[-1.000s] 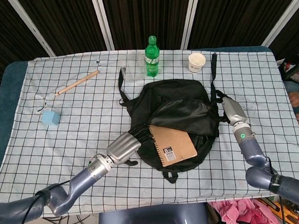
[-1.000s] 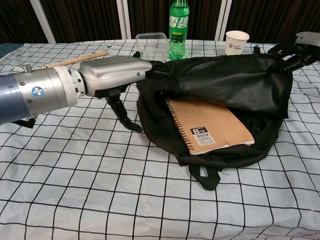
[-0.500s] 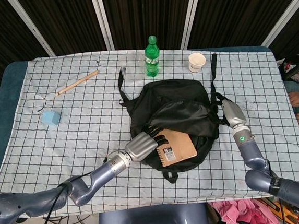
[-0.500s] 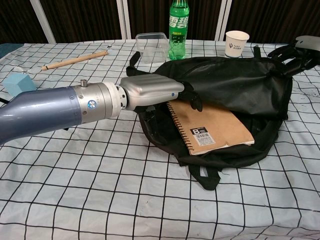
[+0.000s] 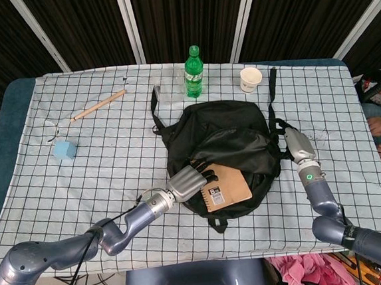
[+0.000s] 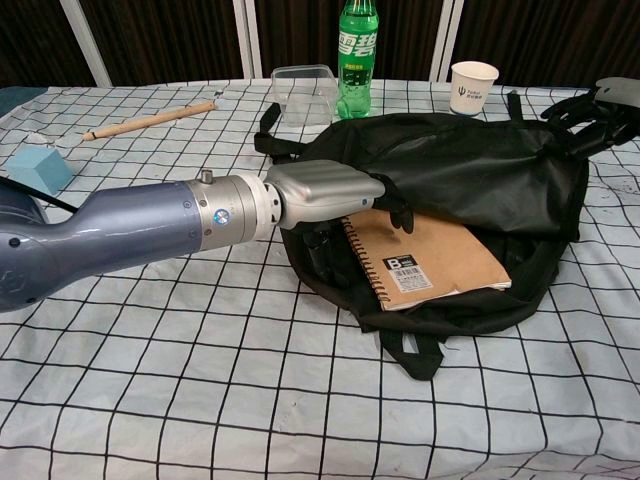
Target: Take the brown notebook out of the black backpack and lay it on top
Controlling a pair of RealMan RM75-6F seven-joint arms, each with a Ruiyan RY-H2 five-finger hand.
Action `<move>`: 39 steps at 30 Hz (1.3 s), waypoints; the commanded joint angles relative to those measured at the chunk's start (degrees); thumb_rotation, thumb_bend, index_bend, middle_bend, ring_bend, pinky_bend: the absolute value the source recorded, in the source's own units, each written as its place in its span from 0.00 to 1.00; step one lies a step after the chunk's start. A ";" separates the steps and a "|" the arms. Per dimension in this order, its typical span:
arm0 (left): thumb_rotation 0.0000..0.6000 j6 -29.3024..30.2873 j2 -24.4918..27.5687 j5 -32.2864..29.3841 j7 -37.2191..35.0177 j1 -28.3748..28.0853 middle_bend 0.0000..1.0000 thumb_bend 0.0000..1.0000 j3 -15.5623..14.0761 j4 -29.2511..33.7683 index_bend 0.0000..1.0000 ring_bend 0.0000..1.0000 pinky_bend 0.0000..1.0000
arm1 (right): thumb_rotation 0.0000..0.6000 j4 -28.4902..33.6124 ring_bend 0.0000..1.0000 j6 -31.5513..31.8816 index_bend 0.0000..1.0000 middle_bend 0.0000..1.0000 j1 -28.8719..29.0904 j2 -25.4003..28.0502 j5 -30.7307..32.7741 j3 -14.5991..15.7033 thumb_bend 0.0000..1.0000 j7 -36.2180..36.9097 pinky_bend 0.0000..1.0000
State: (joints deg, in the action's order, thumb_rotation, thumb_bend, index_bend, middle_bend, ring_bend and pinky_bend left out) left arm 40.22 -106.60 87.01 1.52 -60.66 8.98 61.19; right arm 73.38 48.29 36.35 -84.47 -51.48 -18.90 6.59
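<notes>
The black backpack [image 5: 220, 136] [image 6: 470, 165] lies in the middle of the table with its opening toward me. Half out of that opening lies the brown spiral notebook [image 5: 228, 187] [image 6: 440, 258]. My left hand [image 5: 188, 179] [image 6: 325, 192] reaches in from the left; its dark fingertips [image 6: 398, 208] rest spread on the notebook's spiral corner, and no closed grip shows. At the bag's right edge, my right hand [image 5: 296, 145] [image 6: 598, 105] grips the fabric.
Behind the bag stand a green bottle [image 5: 193, 72], a paper cup [image 5: 251, 79] and a clear plastic box [image 6: 303, 90]. A wooden stick [image 5: 98, 104] and a blue block [image 5: 65, 150] lie at the left. The checked cloth reaches the table's front edge.
My left hand has moved right from the bag's left side onto the notebook's spiral corner. The notebook has slid very slightly right. The right hand stays put.
</notes>
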 commanded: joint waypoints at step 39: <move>1.00 5.23 -11.19 2.87 -5.16 -3.92 0.31 0.02 -3.94 -18.69 0.34 0.05 0.03 | 1.00 -0.96 0.11 0.97 0.72 0.08 -0.14 -0.45 -1.88 -0.07 0.46 -0.27 0.12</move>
State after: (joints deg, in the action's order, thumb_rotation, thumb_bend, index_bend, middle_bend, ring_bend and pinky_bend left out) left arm 44.92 -117.36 89.48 -3.18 -64.52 5.32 43.13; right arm 72.41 49.26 36.22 -84.93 -53.36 -18.97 6.32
